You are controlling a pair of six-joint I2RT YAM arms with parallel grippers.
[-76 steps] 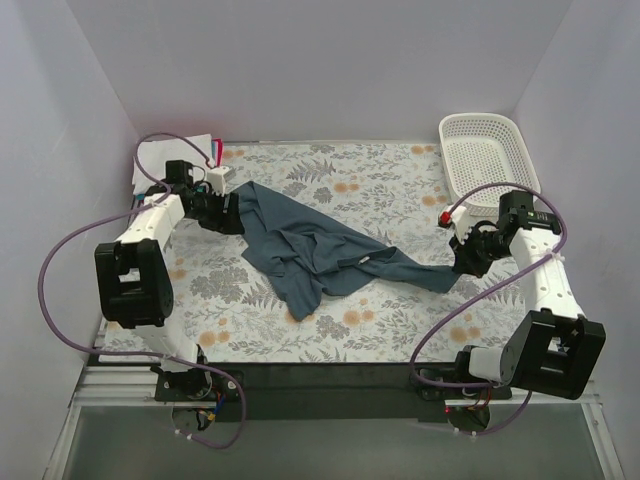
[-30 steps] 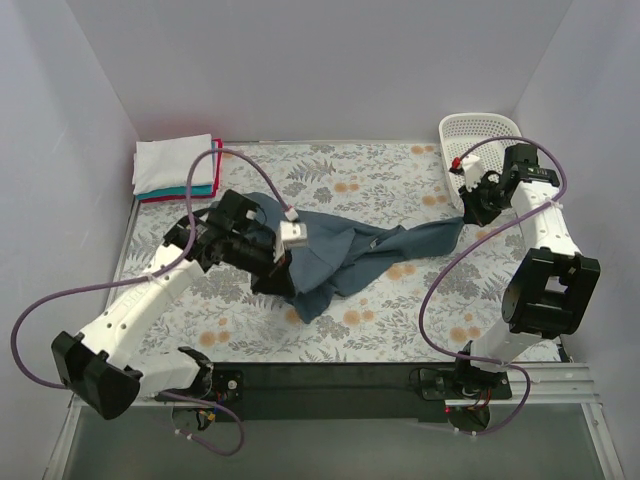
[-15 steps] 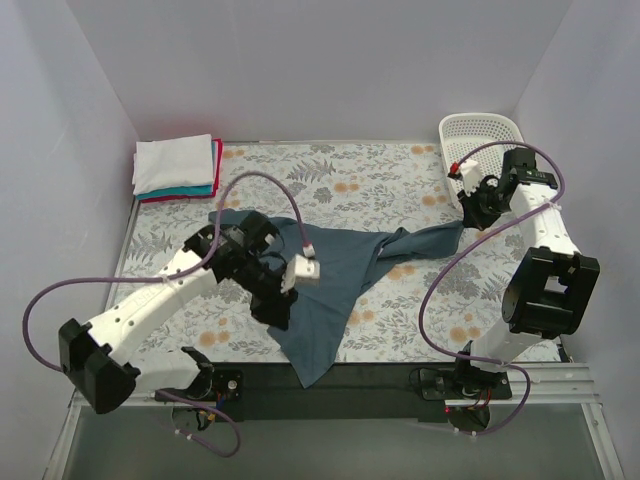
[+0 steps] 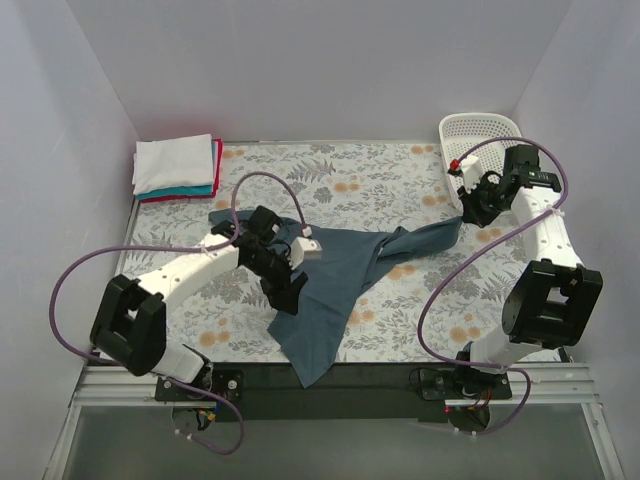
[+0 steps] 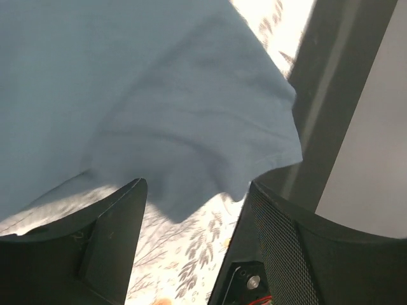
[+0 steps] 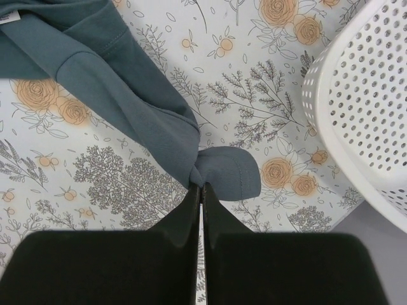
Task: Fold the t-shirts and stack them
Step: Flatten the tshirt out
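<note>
The dark slate-blue t-shirt [image 4: 335,270] lies spread across the middle of the table, its lower part hanging over the near edge. My right gripper [image 4: 467,216] is shut on a bunched corner of the t-shirt [image 6: 219,171] next to the basket; the fingers [image 6: 191,210] pinch the cloth. My left gripper [image 4: 287,296] hovers over the shirt's left edge, jaws open with nothing between them [image 5: 196,190]; the shirt [image 5: 159,108] lies beyond the fingers. Folded white, teal and red t-shirts [image 4: 175,165] are stacked at the far left corner.
A white plastic mesh basket [image 4: 482,140] stands at the far right corner, its rim close to my right gripper [image 6: 356,108]. A floral cloth [image 4: 380,180] covers the table. The dark front rail [image 4: 400,375] runs along the near edge.
The shirt was pulled out wide and toward the near edge; my right gripper carried its corner up beside the basket. In the last half second my left arm shifted slightly back; the shirt stayed put.
</note>
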